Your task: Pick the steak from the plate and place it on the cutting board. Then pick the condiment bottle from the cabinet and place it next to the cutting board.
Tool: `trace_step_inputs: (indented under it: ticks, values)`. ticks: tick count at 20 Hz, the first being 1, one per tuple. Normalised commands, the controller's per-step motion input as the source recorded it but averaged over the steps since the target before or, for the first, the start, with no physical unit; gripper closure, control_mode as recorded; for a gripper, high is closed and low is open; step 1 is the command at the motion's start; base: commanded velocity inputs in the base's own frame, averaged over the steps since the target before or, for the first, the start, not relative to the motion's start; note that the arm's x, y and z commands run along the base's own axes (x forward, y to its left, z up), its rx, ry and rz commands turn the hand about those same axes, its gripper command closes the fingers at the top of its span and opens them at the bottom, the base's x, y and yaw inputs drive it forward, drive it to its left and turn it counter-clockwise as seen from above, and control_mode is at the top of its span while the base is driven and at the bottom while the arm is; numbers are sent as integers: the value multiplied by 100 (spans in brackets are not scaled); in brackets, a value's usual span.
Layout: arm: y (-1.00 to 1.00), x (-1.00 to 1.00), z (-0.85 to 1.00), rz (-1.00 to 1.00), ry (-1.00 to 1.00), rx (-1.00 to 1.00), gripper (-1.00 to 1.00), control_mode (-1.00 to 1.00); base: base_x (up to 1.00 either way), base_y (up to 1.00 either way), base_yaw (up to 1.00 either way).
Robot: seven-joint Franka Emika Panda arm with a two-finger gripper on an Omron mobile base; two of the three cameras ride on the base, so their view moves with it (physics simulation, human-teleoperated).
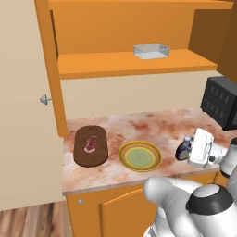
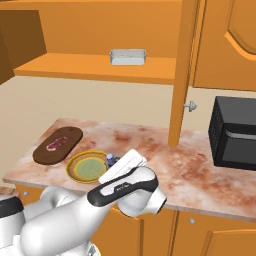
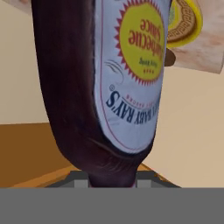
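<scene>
The steak (image 1: 91, 144) (image 2: 55, 144) lies on the dark cutting board (image 1: 83, 156) (image 2: 45, 155) at the counter's left. To the board's right sits the plate (image 1: 157, 160) (image 2: 73, 168), bare inside. My gripper (image 1: 186, 152) (image 2: 116, 163) (image 3: 112, 179) is shut on the condiment bottle (image 1: 183, 150) (image 2: 110, 159) (image 3: 83, 87), low over the counter just right of the plate. The bottle's yellow label faces the hand view, with the plate's rim (image 3: 190, 22) behind it. I cannot tell whether the bottle touches the counter. The cabinet (image 1: 129, 63) (image 2: 95, 67) stands open above.
A clear rectangular tray (image 1: 151, 51) (image 2: 128, 56) rests on the cabinet shelf. The orange door with its round knob (image 1: 45, 99) (image 2: 190, 105) hangs open. A black appliance (image 1: 223, 102) (image 2: 234, 134) stands at the counter's right. My own arm crosses the counter's front edge.
</scene>
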Motion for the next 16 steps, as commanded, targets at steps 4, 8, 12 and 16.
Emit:
trace_step_inputs:
  ticks: [4, 8, 12, 16]
  values:
    - [-1, 11, -22, 0, 0, 0, 100, -100, 0, 0, 0]
    - [-7, 10, -12, 0, 2, 0, 100, -100, 0, 0, 0]
    - [-7, 5, -5, 0, 1, 0, 100, -100, 0, 0, 0]
    - [-5, 4, -6, 0, 2, 0, 100, -100, 0, 0, 0]
